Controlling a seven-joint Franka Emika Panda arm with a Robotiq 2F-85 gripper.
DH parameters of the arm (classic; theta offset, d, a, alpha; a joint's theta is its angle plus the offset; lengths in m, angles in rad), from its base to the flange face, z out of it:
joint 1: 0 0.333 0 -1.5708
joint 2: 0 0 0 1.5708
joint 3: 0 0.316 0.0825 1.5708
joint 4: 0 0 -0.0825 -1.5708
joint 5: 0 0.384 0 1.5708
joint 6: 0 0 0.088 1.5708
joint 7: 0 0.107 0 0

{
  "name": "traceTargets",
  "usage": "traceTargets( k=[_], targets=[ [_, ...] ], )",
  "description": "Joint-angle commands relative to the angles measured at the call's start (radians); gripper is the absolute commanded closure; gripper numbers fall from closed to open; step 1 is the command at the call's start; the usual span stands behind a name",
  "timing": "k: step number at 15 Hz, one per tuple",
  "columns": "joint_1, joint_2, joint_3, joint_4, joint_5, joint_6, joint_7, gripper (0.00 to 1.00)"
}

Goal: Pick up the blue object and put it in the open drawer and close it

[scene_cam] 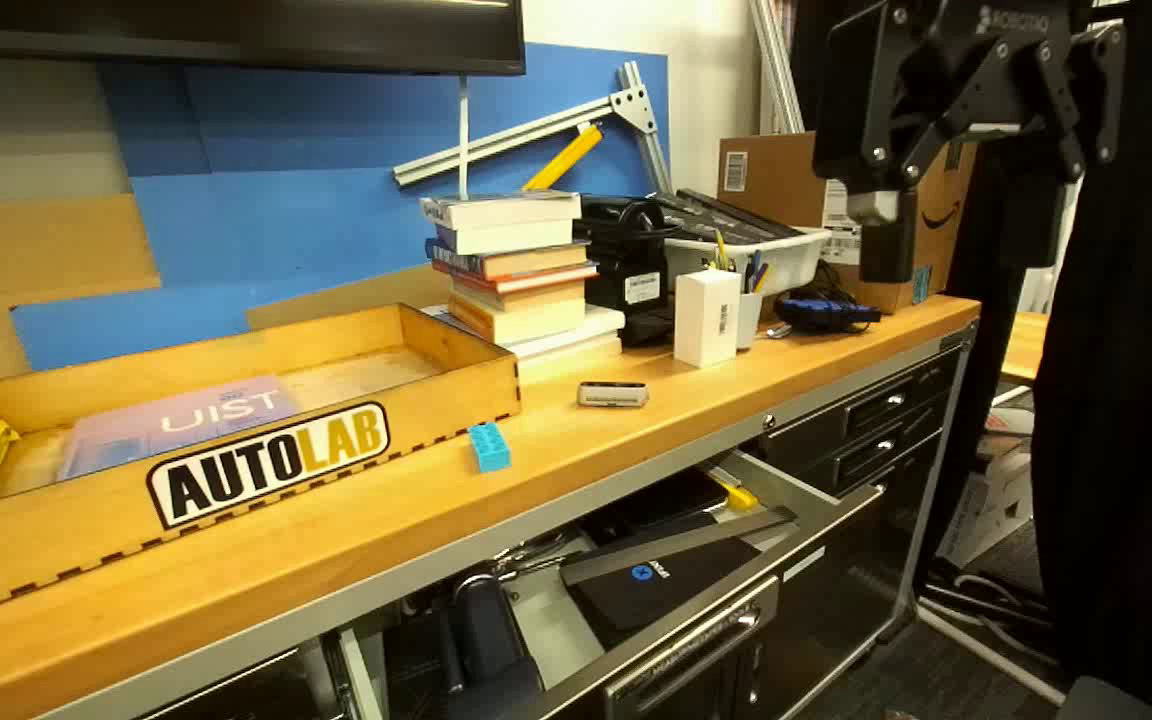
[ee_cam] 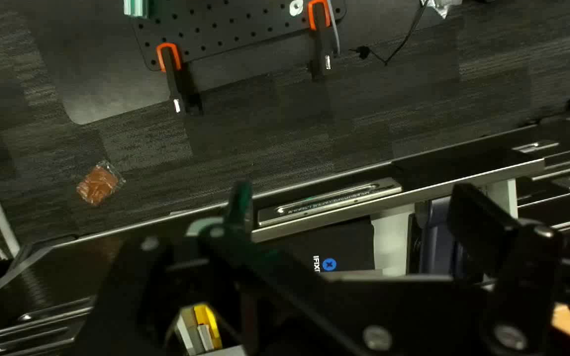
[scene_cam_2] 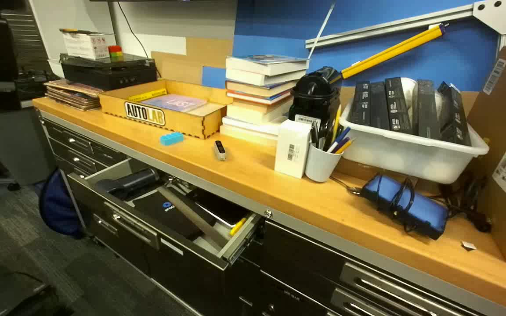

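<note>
The blue block [scene_cam: 489, 448] lies on the wooden benchtop near its front edge, in front of the wooden tray; it also shows in an exterior view [scene_cam_2: 171, 138]. It is out of the wrist view. The drawer [scene_cam: 691, 642] is pulled open below the benchtop in both exterior views [scene_cam_2: 132, 226]. It holds a black case with a blue round logo, a dark cylinder, a metal bar and a yellow item. My gripper [scene_cam: 966, 240] is open and empty, high up, apart from the block. In the wrist view its spread fingers [ee_cam: 354, 202] appear over the drawer [ee_cam: 324, 218].
A wooden AUTOLAB tray [scene_cam: 276, 465] and a stack of books [scene_cam: 516, 280] stand behind the block. A small device [scene_cam: 613, 394] lies nearby. A white box [scene_cam: 706, 318], a pen cup [scene_cam_2: 323, 164] and a white bin [scene_cam_2: 406, 153] stand farther along the bench.
</note>
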Motion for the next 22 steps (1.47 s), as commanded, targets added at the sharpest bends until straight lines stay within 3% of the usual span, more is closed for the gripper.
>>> traceTargets(
  k=[1,20,22],
  targets=[
    [-0.020,0.000,0.013,0.006,0.008,-0.002,-0.011,0.00],
    [-0.020,-0.005,0.013,0.017,0.008,-0.002,-0.011,0.00],
    [-0.013,0.100,0.019,0.081,0.019,0.037,-0.023,0.00]
  ],
)
